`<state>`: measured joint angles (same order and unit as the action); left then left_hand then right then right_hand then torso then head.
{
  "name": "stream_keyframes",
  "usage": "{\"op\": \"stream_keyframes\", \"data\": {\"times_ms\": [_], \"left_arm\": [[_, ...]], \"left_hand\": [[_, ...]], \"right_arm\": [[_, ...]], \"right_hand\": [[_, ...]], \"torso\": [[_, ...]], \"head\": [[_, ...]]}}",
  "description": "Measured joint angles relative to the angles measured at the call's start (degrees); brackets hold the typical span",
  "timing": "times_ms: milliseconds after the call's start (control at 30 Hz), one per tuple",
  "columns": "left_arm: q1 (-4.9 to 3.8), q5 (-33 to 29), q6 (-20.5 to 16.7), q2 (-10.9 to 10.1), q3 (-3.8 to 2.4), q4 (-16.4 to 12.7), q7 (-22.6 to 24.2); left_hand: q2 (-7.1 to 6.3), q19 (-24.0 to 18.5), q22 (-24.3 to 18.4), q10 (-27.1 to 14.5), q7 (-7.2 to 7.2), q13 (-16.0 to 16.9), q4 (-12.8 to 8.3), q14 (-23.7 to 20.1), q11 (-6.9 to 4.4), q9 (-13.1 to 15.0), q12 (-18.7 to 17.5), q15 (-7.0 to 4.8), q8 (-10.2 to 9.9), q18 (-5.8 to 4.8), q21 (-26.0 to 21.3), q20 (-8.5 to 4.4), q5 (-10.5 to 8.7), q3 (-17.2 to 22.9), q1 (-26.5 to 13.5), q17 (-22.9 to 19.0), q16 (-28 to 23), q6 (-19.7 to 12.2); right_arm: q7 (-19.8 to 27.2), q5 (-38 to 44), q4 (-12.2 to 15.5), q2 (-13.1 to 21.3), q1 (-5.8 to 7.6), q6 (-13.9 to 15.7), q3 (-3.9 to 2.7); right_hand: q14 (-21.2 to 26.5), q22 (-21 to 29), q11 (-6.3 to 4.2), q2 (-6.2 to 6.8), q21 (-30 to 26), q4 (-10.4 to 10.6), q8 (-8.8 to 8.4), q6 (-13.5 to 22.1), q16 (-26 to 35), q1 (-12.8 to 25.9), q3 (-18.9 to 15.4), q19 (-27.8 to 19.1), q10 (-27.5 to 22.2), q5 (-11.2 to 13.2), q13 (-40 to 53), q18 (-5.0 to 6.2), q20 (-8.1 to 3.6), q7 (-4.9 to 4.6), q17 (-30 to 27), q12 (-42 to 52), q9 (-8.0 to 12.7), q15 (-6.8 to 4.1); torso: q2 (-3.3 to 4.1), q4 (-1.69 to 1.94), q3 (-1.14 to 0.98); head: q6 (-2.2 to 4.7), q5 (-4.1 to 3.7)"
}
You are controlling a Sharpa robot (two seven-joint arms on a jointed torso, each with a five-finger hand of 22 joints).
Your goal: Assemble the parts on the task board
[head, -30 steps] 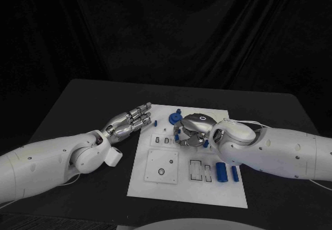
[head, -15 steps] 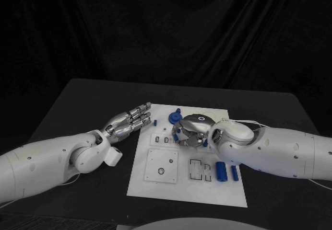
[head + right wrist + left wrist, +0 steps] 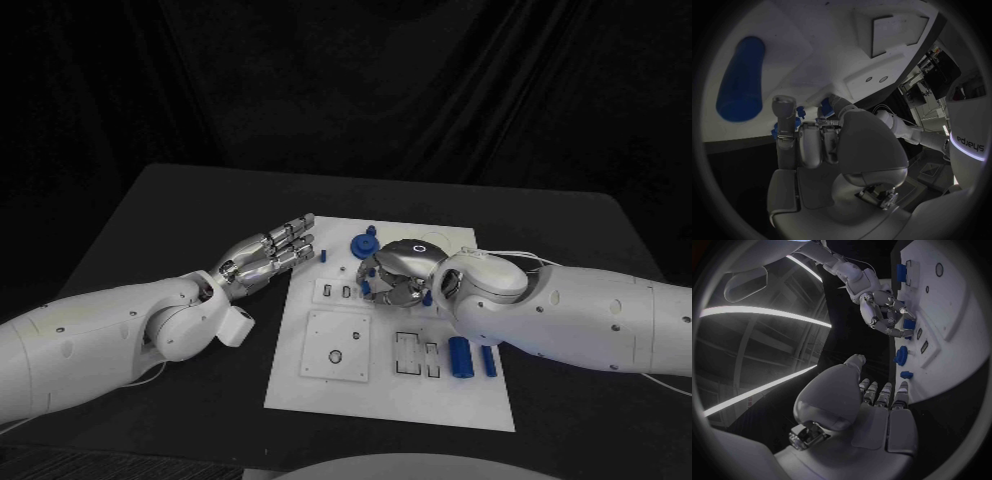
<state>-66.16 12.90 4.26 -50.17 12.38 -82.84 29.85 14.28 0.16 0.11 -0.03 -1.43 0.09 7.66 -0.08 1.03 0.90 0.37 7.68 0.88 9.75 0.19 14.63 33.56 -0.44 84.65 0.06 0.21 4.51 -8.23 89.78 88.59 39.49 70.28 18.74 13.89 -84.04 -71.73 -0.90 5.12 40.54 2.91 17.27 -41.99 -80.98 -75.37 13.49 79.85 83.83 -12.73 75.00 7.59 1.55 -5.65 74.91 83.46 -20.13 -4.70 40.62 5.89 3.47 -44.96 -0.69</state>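
Nothing has shifted much since a second ago: only the right arm has eased slightly inward, its silver right hand (image 3: 400,272) staying curled low over the flat white plastic task board (image 3: 353,385), fingers bent onto a small blue part (image 3: 909,324), likely seating it; whether they pinch it I cannot tell. Beside the board's left edge, the silver left hand (image 3: 270,250) waits, fingers straight and together, holding nothing. Two blue cylinders (image 3: 462,357) lie on the board's near right. Under the board lies a matte black table (image 3: 173,200) before dark curtains.

The silver right hand (image 3: 398,272) covers the middle of the flat white task board (image 3: 361,390), so whether its curled fingers pinch a small blue part cannot be told.
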Motion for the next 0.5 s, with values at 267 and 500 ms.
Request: {"op": "stream_keyframes", "data": {"times_ms": [267,500], "left_arm": [[0.02,0.0,0.02,0.01,0.0,0.0,-0.04],[0.03,0.0,-0.22,-0.09,0.0,-0.13,0.07]], "left_hand": [[0.0,0.0,0.0,0.0,0.21,0.0,0.0,0.21,0.0,0.0,0.0,0.21,0.0,0.0,0.0,0.0,0.0,0.0,0.0,-0.02,0.0,0.21],[0.0,0.22,0.07,0.0,0.65,-0.03,-0.24,0.19,0.0,0.03,0.0,0.23,0.0,0.0,0.0,0.22,0.0,0.24,0.0,-0.01,0.0,0.23]], "right_arm": [[-0.12,0.0,0.07,0.33,0.0,0.2,-0.02],[0.17,0.16,1.27,2.16,0.16,2.45,0.16]], "right_hand": [[0.0,-0.12,0.0,0.24,-0.83,0.57,-2.65,3.56,0.0,0.24,-1.97,0.0,0.0,4.14,0.0,0.0,0.0,0.31,-0.21,-0.27,2.05,0.0],[0.0,-0.3,0.0,0.88,-0.83,1.71,-3.03,4.32,0.0,0.88,-3.43,0.16,0.0,6.4,0.0,0.0,0.16,0.51,-0.06,-0.27,2.88,0.0]], "torso": [[-0.01,0.0,-0.02],[0.01,0.01,-0.02]], "head": [[-0.17,0.08],[0.25,0.24]]}}
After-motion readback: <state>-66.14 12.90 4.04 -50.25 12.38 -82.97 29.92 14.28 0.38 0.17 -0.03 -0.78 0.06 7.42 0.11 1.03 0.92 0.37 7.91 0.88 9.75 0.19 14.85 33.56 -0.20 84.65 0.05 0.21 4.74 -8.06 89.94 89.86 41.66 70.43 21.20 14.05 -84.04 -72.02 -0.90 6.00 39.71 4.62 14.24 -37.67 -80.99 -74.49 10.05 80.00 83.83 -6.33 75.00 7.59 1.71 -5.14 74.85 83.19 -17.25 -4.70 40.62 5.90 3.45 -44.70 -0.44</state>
